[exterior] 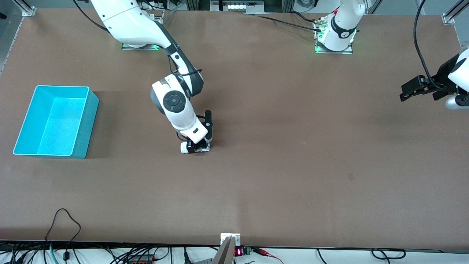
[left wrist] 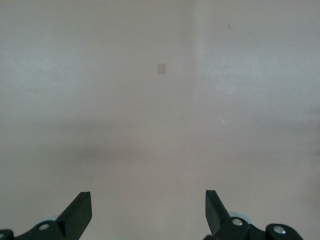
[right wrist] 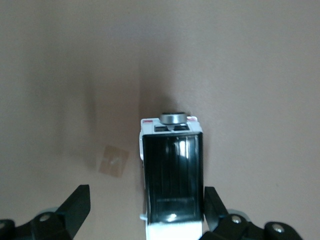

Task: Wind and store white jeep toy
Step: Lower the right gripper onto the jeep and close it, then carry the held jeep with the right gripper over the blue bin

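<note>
One cyan bin (exterior: 22,129), nothing in it; one white jeep toy (exterior: 185,147) on the table
Jeep at the bin's 3 o'clock, between the wide-open, ungripping right gripper (right wrist: 145,206) fingers; left gripper (left wrist: 149,212) open, waiting

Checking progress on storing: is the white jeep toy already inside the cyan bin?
No. The white jeep toy sits on the brown table under the open right pincer, apart from the cyan bin.
</note>
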`<control>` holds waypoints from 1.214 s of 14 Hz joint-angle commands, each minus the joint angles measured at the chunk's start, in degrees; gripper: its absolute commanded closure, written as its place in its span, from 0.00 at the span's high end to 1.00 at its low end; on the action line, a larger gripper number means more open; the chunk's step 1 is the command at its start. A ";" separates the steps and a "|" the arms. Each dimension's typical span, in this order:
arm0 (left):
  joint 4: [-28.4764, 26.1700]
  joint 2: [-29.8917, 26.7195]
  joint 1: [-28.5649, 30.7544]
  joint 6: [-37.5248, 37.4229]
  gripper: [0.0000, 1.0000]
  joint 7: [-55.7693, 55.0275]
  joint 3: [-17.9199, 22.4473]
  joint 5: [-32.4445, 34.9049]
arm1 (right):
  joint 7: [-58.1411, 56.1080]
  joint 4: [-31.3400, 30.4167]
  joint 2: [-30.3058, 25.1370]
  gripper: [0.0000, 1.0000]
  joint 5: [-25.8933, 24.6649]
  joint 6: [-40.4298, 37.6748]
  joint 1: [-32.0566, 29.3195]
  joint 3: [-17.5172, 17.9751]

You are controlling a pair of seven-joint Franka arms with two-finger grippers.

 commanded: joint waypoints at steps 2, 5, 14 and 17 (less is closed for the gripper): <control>-0.84 -0.93 0.62 -0.55 1.00 0.64 -0.01 -0.87 | 1.15 -0.38 2.13 1.00 0.89 3.30 1.92 -1.21; -0.93 -1.02 0.54 -0.73 1.00 0.55 -0.10 -0.60 | 2.04 -0.21 2.75 1.00 0.80 4.27 2.72 -1.83; -0.93 -1.20 0.62 -0.73 1.00 0.73 -0.19 -0.60 | 2.31 0.14 2.75 0.00 0.71 4.27 3.95 -2.80; -0.93 -1.20 0.62 -0.73 1.00 0.73 -0.19 -0.69 | 2.31 0.14 2.66 0.00 0.71 4.27 4.04 -2.98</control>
